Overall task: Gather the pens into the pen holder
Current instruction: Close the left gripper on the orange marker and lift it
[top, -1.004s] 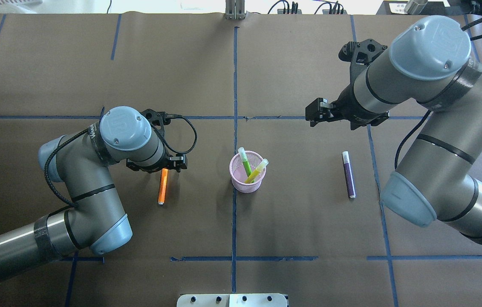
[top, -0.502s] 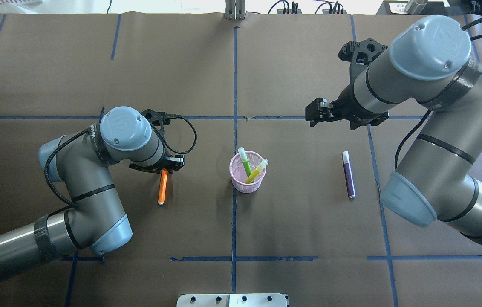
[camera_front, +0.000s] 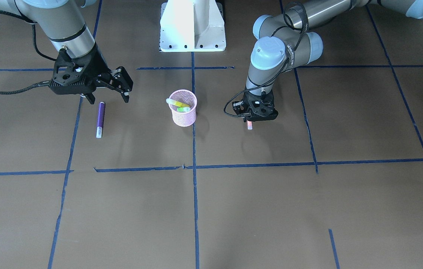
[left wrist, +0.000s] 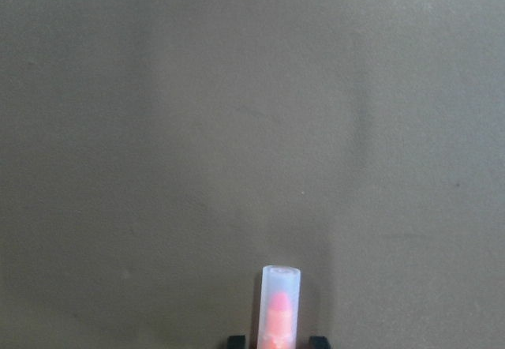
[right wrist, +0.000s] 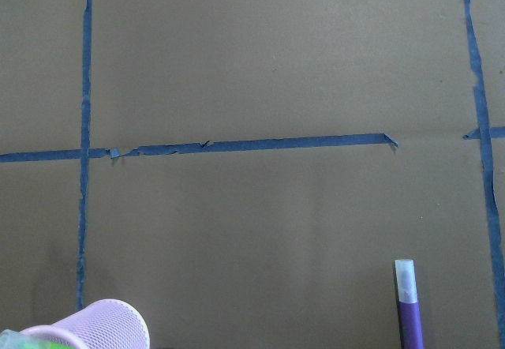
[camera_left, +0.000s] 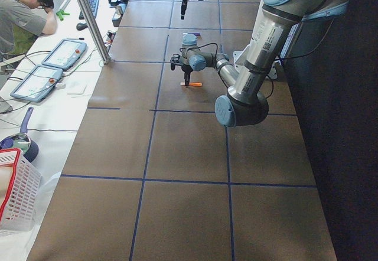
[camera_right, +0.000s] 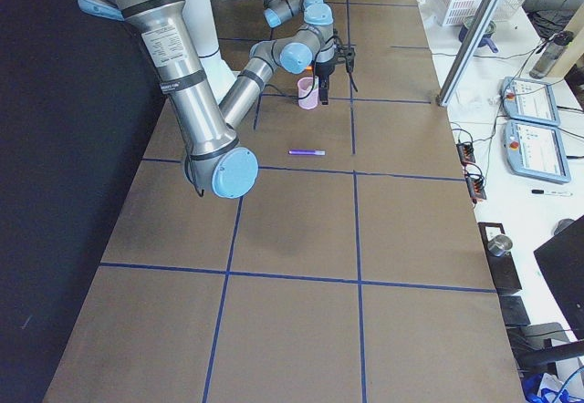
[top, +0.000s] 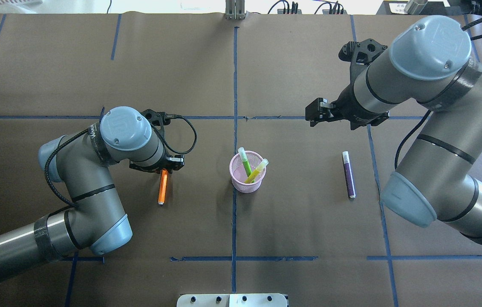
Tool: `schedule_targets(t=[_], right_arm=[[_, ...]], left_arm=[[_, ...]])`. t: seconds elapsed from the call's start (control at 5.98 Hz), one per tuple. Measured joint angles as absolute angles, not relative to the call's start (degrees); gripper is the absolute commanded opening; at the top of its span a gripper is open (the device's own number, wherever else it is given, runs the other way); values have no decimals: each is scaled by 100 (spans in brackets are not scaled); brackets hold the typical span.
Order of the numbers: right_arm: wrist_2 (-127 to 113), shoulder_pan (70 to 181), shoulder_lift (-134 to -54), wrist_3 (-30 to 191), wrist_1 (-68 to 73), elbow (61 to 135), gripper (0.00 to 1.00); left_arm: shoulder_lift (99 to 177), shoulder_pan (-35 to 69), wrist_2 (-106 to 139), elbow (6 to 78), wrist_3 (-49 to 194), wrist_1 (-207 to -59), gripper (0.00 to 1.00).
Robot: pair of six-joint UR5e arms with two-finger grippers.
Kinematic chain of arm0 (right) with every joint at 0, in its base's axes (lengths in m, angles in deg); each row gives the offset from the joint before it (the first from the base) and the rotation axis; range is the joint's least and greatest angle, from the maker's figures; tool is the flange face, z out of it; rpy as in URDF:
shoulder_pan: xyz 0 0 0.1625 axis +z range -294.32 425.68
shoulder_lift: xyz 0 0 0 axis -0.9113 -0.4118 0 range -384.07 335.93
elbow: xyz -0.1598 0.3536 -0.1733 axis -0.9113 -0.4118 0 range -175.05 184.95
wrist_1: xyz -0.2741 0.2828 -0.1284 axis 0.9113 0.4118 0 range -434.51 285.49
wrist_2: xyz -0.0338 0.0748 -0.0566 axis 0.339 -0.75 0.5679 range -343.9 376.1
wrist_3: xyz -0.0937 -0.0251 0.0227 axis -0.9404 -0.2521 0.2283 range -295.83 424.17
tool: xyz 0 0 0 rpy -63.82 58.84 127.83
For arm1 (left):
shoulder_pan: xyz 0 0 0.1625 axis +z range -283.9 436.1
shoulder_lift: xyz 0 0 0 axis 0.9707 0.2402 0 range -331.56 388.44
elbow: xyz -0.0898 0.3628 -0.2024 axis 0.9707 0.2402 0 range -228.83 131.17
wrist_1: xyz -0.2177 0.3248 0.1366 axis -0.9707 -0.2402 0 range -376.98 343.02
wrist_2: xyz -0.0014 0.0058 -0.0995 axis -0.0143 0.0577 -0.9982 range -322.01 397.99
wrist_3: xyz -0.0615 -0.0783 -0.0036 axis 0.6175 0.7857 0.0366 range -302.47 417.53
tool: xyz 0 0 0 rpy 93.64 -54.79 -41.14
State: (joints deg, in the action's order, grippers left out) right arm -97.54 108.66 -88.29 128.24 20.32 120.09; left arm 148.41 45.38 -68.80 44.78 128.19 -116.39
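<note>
table cover (top: 309, 230): matt brown paper, faintly creased
grid lines (top: 234, 64): blue tape, torn at ends
pen holder (camera_front: 183, 116): fine wire mesh, matt
orange pen (left wrist: 280, 302): smooth plastic, translucent cap

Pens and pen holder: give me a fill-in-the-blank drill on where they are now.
The pen holder contains ___ pens. The left hand sits at the orange pen, which lies on the ___. The right hand, near the purple pen, is ___.
Missing: two; table; open.
</note>
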Motion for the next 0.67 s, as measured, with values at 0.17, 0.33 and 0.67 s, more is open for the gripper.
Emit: schedule_targets(t=[0.17, 0.33, 0.67], right_arm=[[-9754, 10866, -8831, 12824, 2032, 12008, 100], [-9754, 10866, -8832, 12824, 2032, 12003, 100], [-9754, 10866, -8832, 12824, 2032, 12001, 100]], left_arm=[[14838, 4553, -6880, 4474, 12819, -11638, 39], [14835, 4571, -6880, 4460, 12817, -11640, 38], [14840, 4585, -6881, 4445, 12811, -11649, 0]])
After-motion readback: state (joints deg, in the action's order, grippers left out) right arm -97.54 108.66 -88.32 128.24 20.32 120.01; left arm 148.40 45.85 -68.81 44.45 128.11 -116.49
